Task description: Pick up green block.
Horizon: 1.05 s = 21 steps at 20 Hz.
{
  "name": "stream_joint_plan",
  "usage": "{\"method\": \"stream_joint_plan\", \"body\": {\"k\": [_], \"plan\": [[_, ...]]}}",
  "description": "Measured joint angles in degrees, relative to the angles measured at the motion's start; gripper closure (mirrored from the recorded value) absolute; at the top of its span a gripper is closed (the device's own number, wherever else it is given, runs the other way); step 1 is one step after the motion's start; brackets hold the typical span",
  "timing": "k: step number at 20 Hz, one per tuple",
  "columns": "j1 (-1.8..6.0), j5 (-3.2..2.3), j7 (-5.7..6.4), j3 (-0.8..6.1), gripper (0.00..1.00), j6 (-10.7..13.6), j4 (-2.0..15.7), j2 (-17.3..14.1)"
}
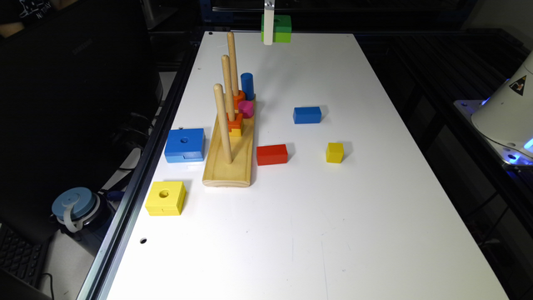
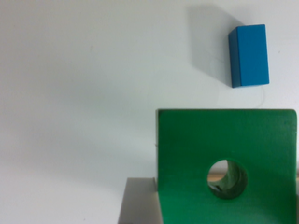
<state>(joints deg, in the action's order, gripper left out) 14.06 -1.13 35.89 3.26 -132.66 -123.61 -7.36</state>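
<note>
You have the green block [image 1: 280,28] clamped in the gripper [image 1: 270,36], held above the table [image 1: 333,208] at the exterior view's top centre. In the wrist view its holed face [image 2: 196,158] hangs near a blue brick [image 2: 250,56]. The peg board [image 1: 230,154] at centre left carries orange and yellow pieces [image 1: 235,124] threaded on its pegs.

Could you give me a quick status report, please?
Gripper shut on green block. Block lifted above white table. Nothing in the way.
</note>
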Motion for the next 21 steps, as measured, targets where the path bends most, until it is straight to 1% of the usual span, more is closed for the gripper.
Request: {"method": "stream_joint_plan", "body": {"k": [1, 3, 4, 5, 21], "plan": [[0.0, 0.01, 0.0, 0.0, 1.0, 0.4, 0.31, 0.4], [0.0, 0.08, 0.0, 0.01, 1.0, 2.9, 1.29, 2.1], [0.0, 0.14, -0.01, 0.03, 1.0, 4.0, 1.48, 2.9], [0.0, 0.19, -0.01, 0.06, 1.0, 4.4, 1.48, 3.4], [0.0, 0.27, 0.0, 0.11, 1.0, 4.5, 1.75, 3.6]]}}
